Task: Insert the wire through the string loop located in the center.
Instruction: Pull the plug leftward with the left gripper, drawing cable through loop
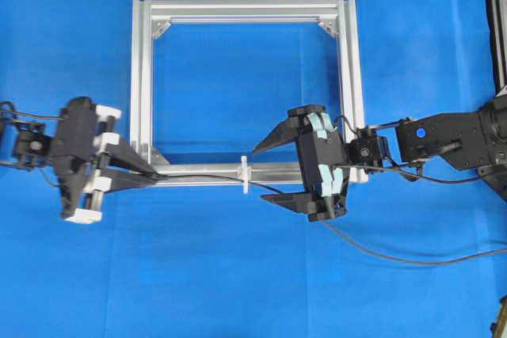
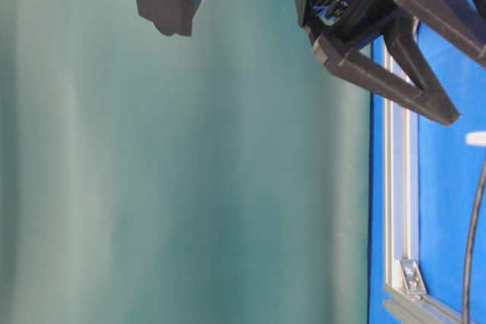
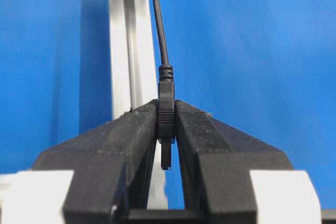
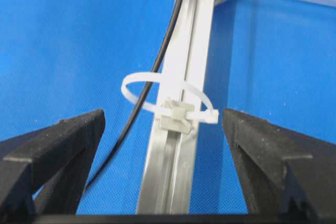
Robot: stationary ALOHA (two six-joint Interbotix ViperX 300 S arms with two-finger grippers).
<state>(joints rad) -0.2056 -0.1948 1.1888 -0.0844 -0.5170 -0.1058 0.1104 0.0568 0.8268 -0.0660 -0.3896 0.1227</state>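
My left gripper (image 1: 152,174) (image 3: 166,109) is shut on the wire's small dark plug (image 3: 166,114) at the silver frame's front left corner. From there the thin black wire (image 1: 202,176) (image 4: 157,66) lies along the front rail. It passes through the whitish string loop (image 1: 245,174) (image 4: 137,86) at the rail's middle, then trails off to the right across the cloth. My right gripper (image 1: 262,174) (image 4: 163,127) stands wide open just right of the loop. It straddles the rail and holds nothing.
The square aluminium frame (image 1: 141,77) lies flat on the blue cloth, with corner brackets inside it. The wire's slack (image 1: 380,255) curves towards the right edge. A dark stand (image 1: 497,21) rises at the far right. In the table-level view, black gripper fingers (image 2: 402,73) hang over the rail.
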